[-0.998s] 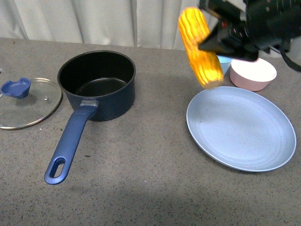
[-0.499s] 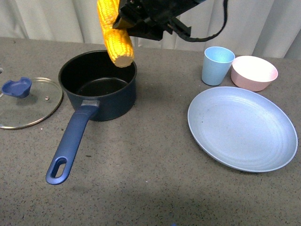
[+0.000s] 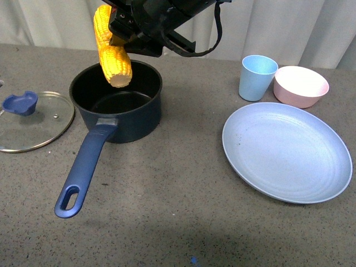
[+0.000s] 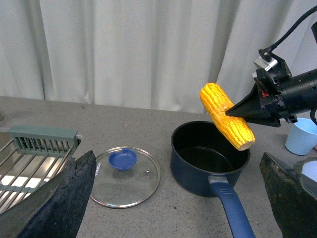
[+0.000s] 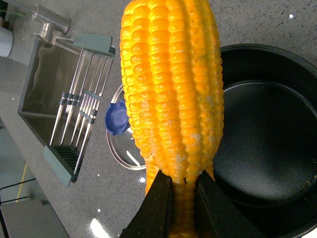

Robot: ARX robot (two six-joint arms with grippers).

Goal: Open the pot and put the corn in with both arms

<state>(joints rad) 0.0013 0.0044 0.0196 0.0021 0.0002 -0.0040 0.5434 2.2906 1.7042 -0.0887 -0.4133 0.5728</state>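
Observation:
The dark navy pot [image 3: 116,100] stands open on the table, its long blue handle [image 3: 83,169] pointing toward me. My right gripper [image 3: 119,33] is shut on the yellow corn [image 3: 111,47] and holds it tilted above the pot's far left rim. In the right wrist view the corn [image 5: 173,94] fills the middle, pinched between the black fingers [image 5: 159,201], with the pot [image 5: 270,134] beneath. The left wrist view shows the corn [image 4: 227,116] over the pot [image 4: 209,158]. My left gripper [image 4: 181,198] is open and empty, held back from the pot.
The glass lid [image 3: 30,119] with blue knob lies left of the pot. A blue plate [image 3: 286,150], a blue cup [image 3: 257,77] and a pink bowl [image 3: 301,85] stand at the right. A metal rack [image 4: 34,158] stands further left.
My right arm has carried the corn leftward from above the plate to over the pot. The pot and lid have not moved.

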